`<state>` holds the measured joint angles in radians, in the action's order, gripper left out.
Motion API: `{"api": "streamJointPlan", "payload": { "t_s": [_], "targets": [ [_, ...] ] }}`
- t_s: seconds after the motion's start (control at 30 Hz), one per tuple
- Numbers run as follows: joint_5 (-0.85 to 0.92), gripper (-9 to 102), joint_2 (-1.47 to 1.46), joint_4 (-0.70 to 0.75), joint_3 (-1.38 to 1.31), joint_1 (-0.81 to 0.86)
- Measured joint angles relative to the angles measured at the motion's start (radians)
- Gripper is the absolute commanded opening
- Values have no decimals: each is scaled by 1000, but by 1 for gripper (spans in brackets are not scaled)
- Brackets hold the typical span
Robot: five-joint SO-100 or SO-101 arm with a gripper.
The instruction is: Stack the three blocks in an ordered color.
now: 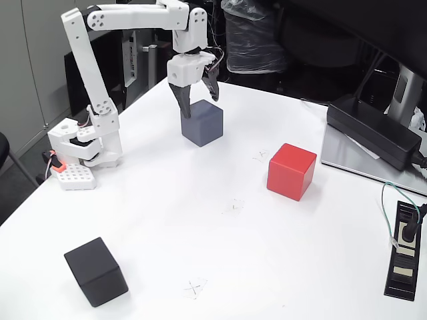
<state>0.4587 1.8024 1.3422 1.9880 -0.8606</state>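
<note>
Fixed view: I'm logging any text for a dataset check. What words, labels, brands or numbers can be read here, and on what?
No text can be read.
White label on the dark unit behind the arm: print too small and blurred.
Blue-grey block, red block, black block: plain faces.
Pencilled marks on the table: crosses, not text.

Your white table [220,253] carried faint pencilled cross marks [195,288] across its bare surface. At its right side, a long black power brick [373,131] lay on a grey slab [353,157], and a black power strip [404,250] sat near the edge, with a green-and-white cable [387,200] running to it. Behind the table, you had a bundle wrapped in clear plastic [250,37].
</note>
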Motion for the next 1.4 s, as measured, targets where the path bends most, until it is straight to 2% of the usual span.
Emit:
{"api": "streamJointPlan", "payload": {
  "t_s": [0.23, 0.53, 0.9, 1.13, 1.4],
  "targets": [
    [0, 33, -101, -55, 0, 46],
    [0, 32, -103, -55, 0, 20],
    [0, 7, -103, -55, 0, -57],
    [0, 5, -103, -48, -52, -55],
    [0, 5, -103, 118, -304, -55]
  ]
}}
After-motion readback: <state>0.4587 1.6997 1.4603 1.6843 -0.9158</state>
